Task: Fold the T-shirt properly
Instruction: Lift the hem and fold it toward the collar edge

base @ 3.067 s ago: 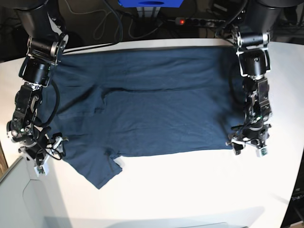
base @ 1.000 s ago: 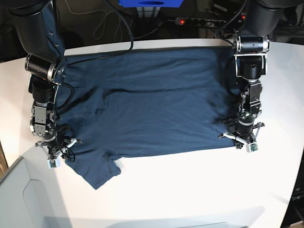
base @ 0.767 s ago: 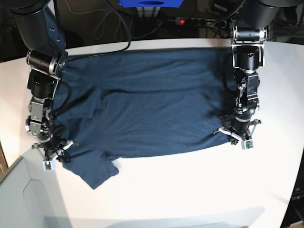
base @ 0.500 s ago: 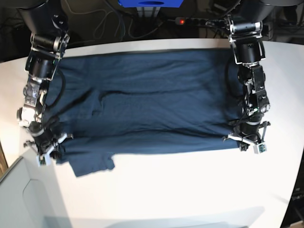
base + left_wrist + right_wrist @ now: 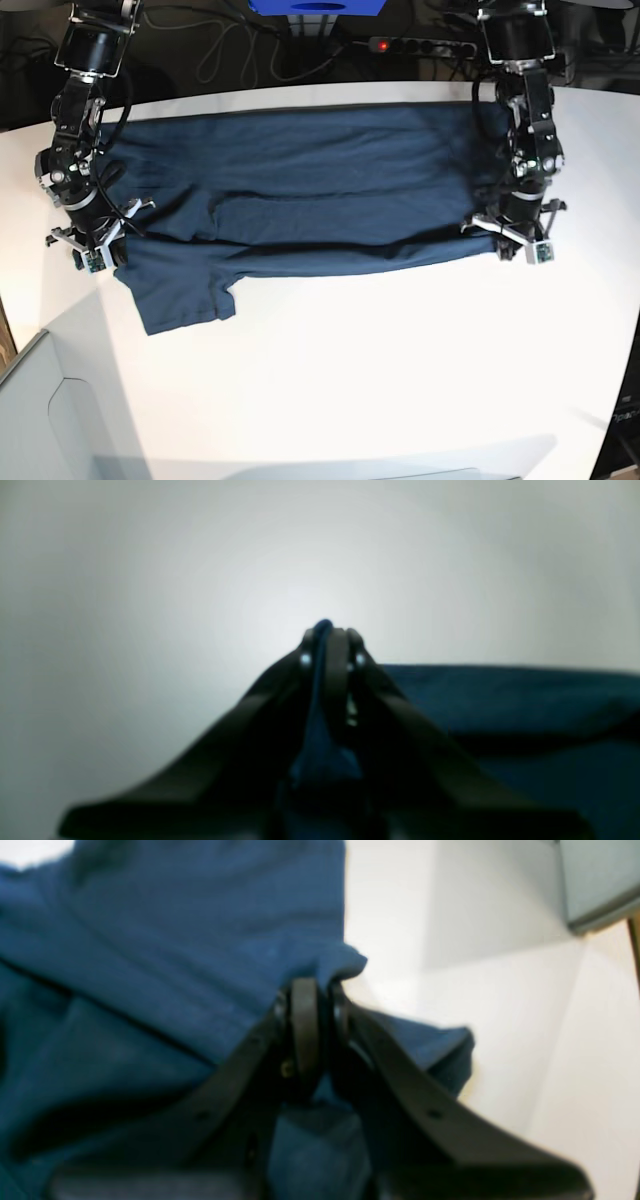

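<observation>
The dark navy T-shirt [image 5: 320, 190] lies spread across the far half of the white table [image 5: 400, 380]. My left gripper [image 5: 512, 240], on the right in the base view, is shut on the shirt's near right corner. My right gripper [image 5: 92, 250], on the left in that view, is shut on the near left edge, and a sleeve [image 5: 180, 295] trails just in front of it. In the left wrist view the left gripper [image 5: 327, 630] pinches a thin fold of the T-shirt [image 5: 500, 695]. In the right wrist view the right gripper [image 5: 312, 990] clamps bunched cloth of the T-shirt [image 5: 175, 940].
A power strip [image 5: 420, 45] with a red light, cables and a blue object [image 5: 318, 6] sit behind the table's far edge. A grey bin [image 5: 40, 420] stands at the near left corner, and its corner [image 5: 595, 885] shows in the right wrist view.
Both grippers have moved toward the back of the table with the shirt's near edge still held. The front hem now lies farther back, and the sleeve has dragged along with it.
</observation>
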